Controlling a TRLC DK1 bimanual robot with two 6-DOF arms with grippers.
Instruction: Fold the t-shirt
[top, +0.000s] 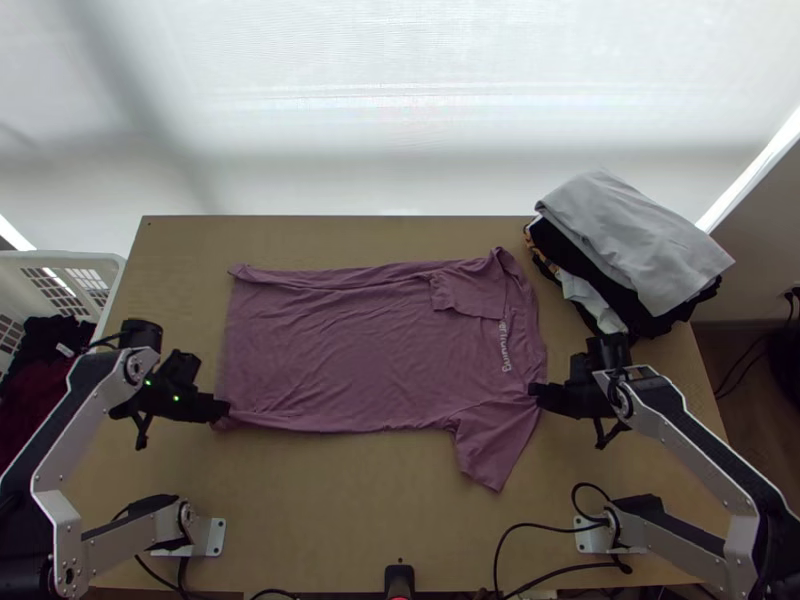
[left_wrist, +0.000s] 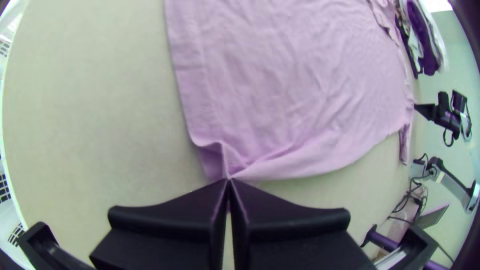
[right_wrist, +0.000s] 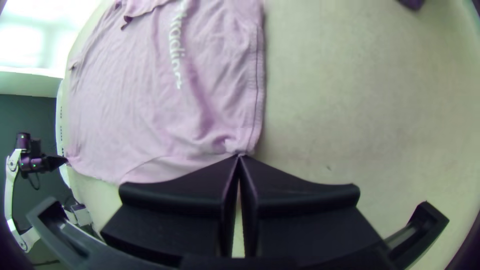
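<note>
A mauve t-shirt (top: 370, 350) lies spread sideways on the table, its hem at the left and its collar at the right. The far sleeve is turned inward over the body, while the near sleeve sticks out toward the near edge. My left gripper (top: 226, 408) is at the near hem corner; in the left wrist view my left gripper (left_wrist: 229, 181) is shut on that corner, pulling up a small crease. At the near shoulder is my right gripper (top: 534, 389); in the right wrist view my right gripper (right_wrist: 240, 156) is shut on the shirt's fabric there.
A stack of folded clothes (top: 640, 240) sits at the table's far right corner, with a light grey piece on top. At the left, a white basket (top: 95, 262) holds dark garments. Cables (top: 545, 525) lie near the right arm's base.
</note>
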